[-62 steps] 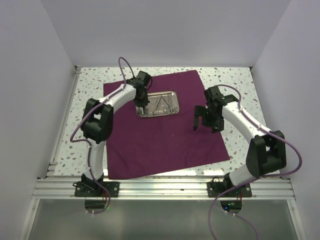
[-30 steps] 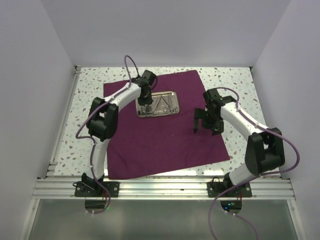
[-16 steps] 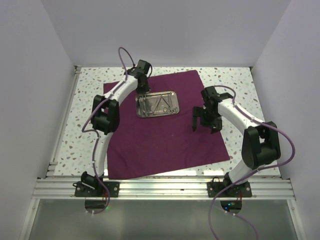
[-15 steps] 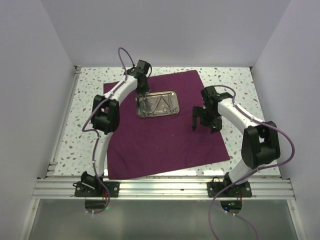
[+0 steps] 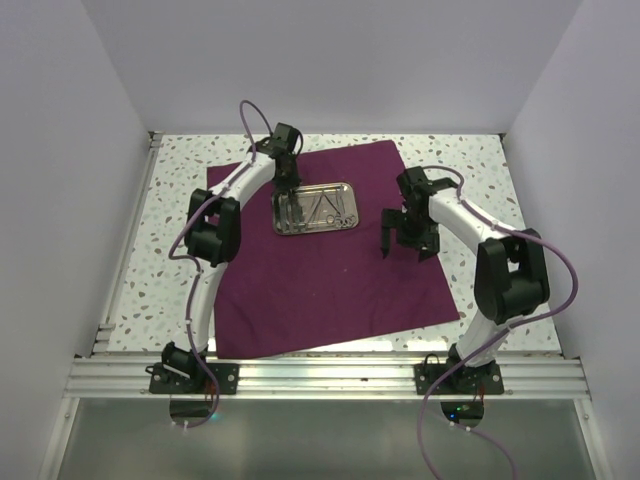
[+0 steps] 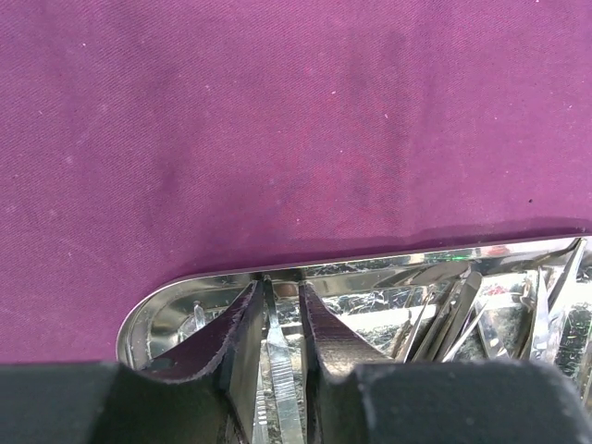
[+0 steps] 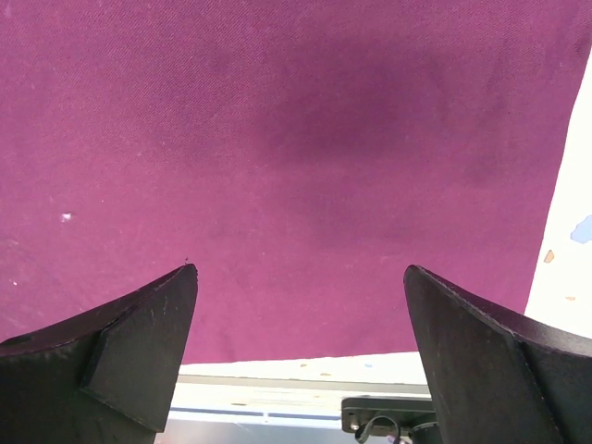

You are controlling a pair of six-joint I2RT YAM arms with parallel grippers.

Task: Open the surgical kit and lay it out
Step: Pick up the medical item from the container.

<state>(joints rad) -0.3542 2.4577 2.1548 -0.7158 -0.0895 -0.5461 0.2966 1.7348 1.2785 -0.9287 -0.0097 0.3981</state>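
Note:
The surgical kit lies opened out: a plum cloth (image 5: 320, 270) spread flat, with a shiny steel tray (image 5: 316, 208) on its far half. Thin silver instruments (image 6: 453, 314) are piled in the tray. My left gripper (image 5: 291, 203) reaches down into the tray's left end. In the left wrist view its jaws (image 6: 280, 287) stand narrowly open around a pair of ribbed tweezers (image 6: 282, 370), with a thin gap beside the right finger. My right gripper (image 5: 404, 248) hovers wide open over bare cloth (image 7: 277, 139) to the right of the tray, with nothing in it (image 7: 298, 268).
Speckled white tabletop (image 5: 180, 230) shows around the cloth, and white walls close in the left, back and right sides. An aluminium rail (image 5: 320, 375) carrying both arm bases runs along the near edge. The cloth's right edge meets the table (image 7: 564, 259).
The left wrist has swung toward the far side and tipped over the tray's left end, and its jaws have opened slightly. The right gripper has drifted a little left toward the tray, still wide open.

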